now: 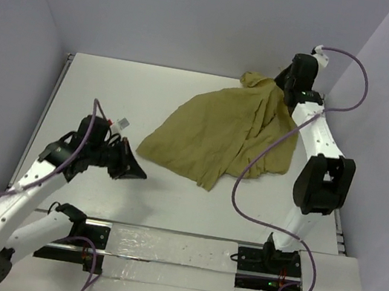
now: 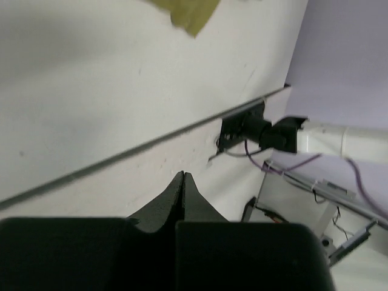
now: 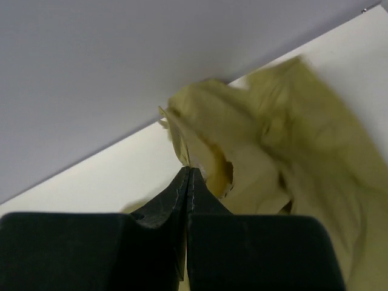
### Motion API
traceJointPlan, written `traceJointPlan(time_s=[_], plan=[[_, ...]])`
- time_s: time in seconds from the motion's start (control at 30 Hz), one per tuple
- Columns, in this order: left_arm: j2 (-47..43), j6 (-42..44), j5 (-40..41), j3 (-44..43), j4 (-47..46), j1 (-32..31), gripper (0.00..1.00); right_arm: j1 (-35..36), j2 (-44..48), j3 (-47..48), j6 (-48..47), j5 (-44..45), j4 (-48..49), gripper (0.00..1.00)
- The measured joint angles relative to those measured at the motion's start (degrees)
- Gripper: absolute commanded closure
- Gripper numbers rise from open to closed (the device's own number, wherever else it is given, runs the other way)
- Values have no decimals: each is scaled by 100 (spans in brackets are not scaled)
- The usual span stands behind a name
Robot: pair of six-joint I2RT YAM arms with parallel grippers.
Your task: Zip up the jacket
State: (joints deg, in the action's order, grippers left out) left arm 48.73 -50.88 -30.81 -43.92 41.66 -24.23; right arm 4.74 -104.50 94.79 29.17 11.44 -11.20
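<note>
Left wrist view: the left gripper [image 2: 183,177] is clenched on nothing, one jacket [image 2: 189,17] corner at top; from above, the whole jacket lies crumpled on the table [image 1: 107,85], far right, a purple cable [image 1: 244,171] crossing it; the right wrist view shows the right gripper [image 3: 190,171] pinching its far edge by the wall [image 3: 121,60].

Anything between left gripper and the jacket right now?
Nothing visible. The left gripper is shut and hangs over the table. Only open tabletop separates it from the near-left edge of the jacket.
</note>
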Motion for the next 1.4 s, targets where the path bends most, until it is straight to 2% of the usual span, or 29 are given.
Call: traceJointPlan(time_s=[0.1, 0.2, 0.33, 0.53, 0.67, 0.7, 0.73, 0.77, 0.8, 0.87, 0.9, 0.97, 1.13, 1.4], plan=[[679, 157, 448, -656, -115, 33, 100, 165, 568, -435, -52, -32, 102, 100], [1352, 253, 673, -1189, -613, 46, 100, 439, 1133, -857, -114, -52, 173, 100], [1963, 374, 553, -1401, -1219, 48, 84, 720, 1898, -1638, -189, -158, 247, 100], [2361, 471, 367, -1439, -1598, 23, 80, 789, 2880, -2743, -202, -180, 243, 100], [2360, 480, 310, -1435, -1801, 14, 69, 804, 3260, -3066, -203, -84, 196, 99], [2360, 488, 310, -1434, -1824, 10, 62, 804, 3338, -3121, -203, -39, 184, 90], [2360, 489, 308, -1433, -1839, 8, 57, 804, 3412, -3169, -203, -1, 168, 65], [2360, 491, 306, -1431, -1854, 4, 49, 804, 3470, -3201, -199, 55, 128, 48], [2360, 499, 308, -1427, -1868, 0, 45, 804, 3507, -3214, -183, 128, 91, 30], [2362, 514, 306, -1427, -1872, -4, 39, 804, 3517, -3196, -226, 285, -46, 8], [2366, 532, 308, -1427, -1873, -5, 38, 804, 3503, -3169, -206, 366, -140, 4], [2395, 568, 316, -1429, -1872, -5, 36, 804, 3452, -3069, -194, 535, -378, 0], [2573, 754, 440, -1610, -1700, -7, 36, 804, 3426, -2727, -228, 904, -817, 0], [2806, 1138, 1003, -2572, -1465, -6, 36, 804, 3499, -2140, -337, 1466, -1515, 0]])
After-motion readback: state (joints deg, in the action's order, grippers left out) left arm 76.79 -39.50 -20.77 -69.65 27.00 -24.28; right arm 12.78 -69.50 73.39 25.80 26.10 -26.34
